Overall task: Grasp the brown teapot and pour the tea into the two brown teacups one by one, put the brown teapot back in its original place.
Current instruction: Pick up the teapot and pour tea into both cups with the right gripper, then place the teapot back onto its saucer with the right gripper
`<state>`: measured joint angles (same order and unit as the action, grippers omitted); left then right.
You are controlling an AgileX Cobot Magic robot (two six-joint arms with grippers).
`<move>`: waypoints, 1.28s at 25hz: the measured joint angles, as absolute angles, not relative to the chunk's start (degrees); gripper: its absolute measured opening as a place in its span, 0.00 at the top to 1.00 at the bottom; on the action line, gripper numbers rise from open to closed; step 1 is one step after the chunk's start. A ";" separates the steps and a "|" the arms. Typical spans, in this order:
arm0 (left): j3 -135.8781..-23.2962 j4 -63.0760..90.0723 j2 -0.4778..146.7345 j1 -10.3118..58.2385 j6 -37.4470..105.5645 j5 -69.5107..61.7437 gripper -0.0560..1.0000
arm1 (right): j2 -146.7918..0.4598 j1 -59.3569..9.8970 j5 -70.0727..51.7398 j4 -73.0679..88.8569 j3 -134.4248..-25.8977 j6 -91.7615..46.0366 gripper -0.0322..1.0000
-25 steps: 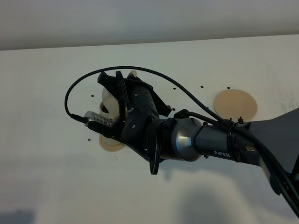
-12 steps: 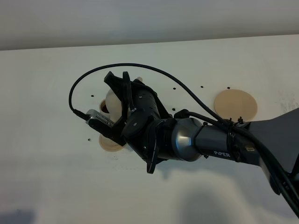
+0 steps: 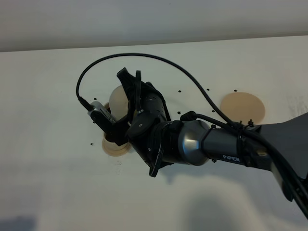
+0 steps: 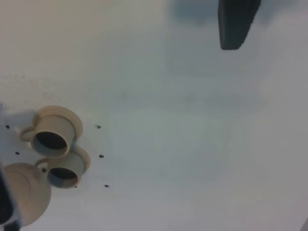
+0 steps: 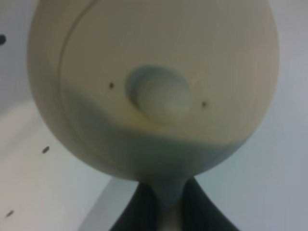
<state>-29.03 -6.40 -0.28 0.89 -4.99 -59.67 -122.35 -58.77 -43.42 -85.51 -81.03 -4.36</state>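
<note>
The brown teapot (image 3: 118,98) hangs above the table's left-middle, with my right gripper (image 3: 129,82) shut on its loop handle. In the right wrist view the teapot (image 5: 154,72) fills the frame, lid knob facing the camera, and the right gripper (image 5: 163,199) pinches the handle. The two brown teacups (image 4: 50,137) (image 4: 65,168) stand side by side on their saucers, right beside the teapot (image 4: 24,202). In the high view the arm hides the cups; only one small saucer (image 3: 114,147) shows. The original place (image 3: 243,107), a flat tan disc, lies bare to the right. Of my left gripper only one dark finger (image 4: 236,21) shows.
The white table (image 3: 57,183) carries small dark dots around the cups. My right arm (image 3: 226,147) stretches across the table from the right edge, with its black cable (image 3: 144,57) looping above the teapot. A pale wall runs behind the table's far edge.
My right wrist has rolled, and the teapot has shifted slightly right above the cups. The grip stays shut on the handle.
</note>
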 joint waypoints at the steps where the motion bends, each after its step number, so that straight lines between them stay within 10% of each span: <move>1: -29.03 -6.40 -0.28 0.89 -4.99 -59.67 0.37 | -122.06 -58.77 -43.69 -84.70 -81.03 -4.12 0.84; 32: -29.03 -6.40 -0.28 0.89 -4.99 -59.67 0.37 | -113.00 -53.43 -49.36 -38.82 -81.03 4.84 0.84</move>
<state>-29.03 -6.40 -0.28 0.89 -4.99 -59.67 -113.00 -53.43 -49.36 -38.82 -81.03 4.84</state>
